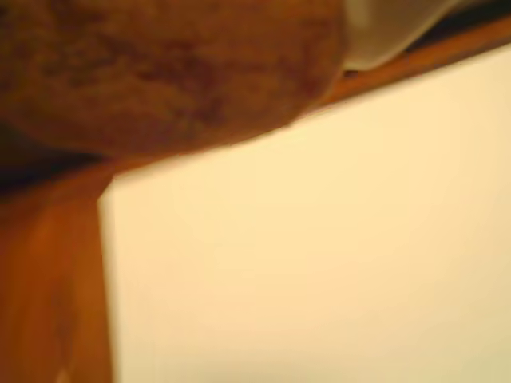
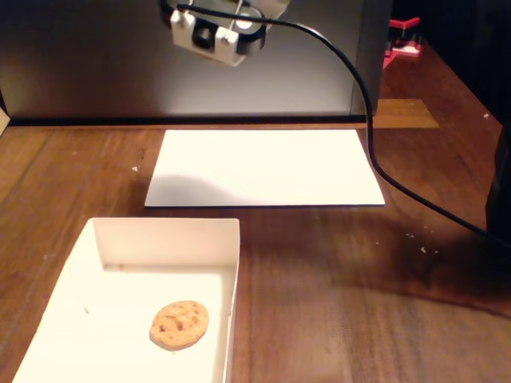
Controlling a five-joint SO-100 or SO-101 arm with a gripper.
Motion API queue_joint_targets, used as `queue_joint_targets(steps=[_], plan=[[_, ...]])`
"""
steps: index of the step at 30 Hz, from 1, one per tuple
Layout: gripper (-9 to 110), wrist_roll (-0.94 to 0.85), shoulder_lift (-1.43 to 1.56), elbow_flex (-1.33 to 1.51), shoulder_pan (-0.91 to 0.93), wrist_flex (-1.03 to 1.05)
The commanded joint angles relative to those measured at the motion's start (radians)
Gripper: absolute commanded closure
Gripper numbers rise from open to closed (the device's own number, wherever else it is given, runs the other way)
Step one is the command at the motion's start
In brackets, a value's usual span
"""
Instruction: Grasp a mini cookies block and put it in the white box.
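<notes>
Inspection of the present state. The fixed view shows one round, golden-brown mini cookie [image 2: 179,324] lying flat on the floor of the shallow white cardboard box [image 2: 231,263], near the front of it and toward its right wall, touching no wall. No other cookie lies on the flat white paper sheet [image 2: 263,167] or on the brown wooden tabletop [image 2: 351,295], where only a few pale crumbs show to the right.

The wrist view is blurred. A large, rough brown mass [image 1: 168,72] fills its upper left, very close to the lens, above the paper sheet [image 1: 319,239] and a strip of tabletop [image 1: 48,271]. By colour and texture you may take it for a cookie carried at the end effector, and a pale finger shows beside it at the top edge. The end effector is partly open, stopped by the cookie it is holding. In the fixed view only the white camera housing [image 2: 214,30] and its black cable [image 2: 375,152] enter at the top edge, high above the sheet.

Handling judgement: a cookie of this kind is light, stiff, dry and brittle, with a crumbly, pitted face that offers fair friction. Take hold across its width, edge to edge, with the fingers squarely opposed. Close gently, since hard pressure may snap it or shed crumbs. Do not pinch at one rim only, where it would tilt and break off.
</notes>
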Motion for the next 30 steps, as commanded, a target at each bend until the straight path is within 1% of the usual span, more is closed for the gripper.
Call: queue_joint_targets(steps=[1, 12, 16, 22, 30], plan=[[82, 0.017, 0.186, -0.118, -0.109, 0.021], [82, 0.041, 0.21, -0.118, -0.426, 0.048], [82, 0.064, 0.179, -0.118, -0.509, 0.038], [82, 0.112, 0.086, -0.114, -0.565, 0.005], [82, 0.186, -0.032, -0.089, -0.54, -0.061]])
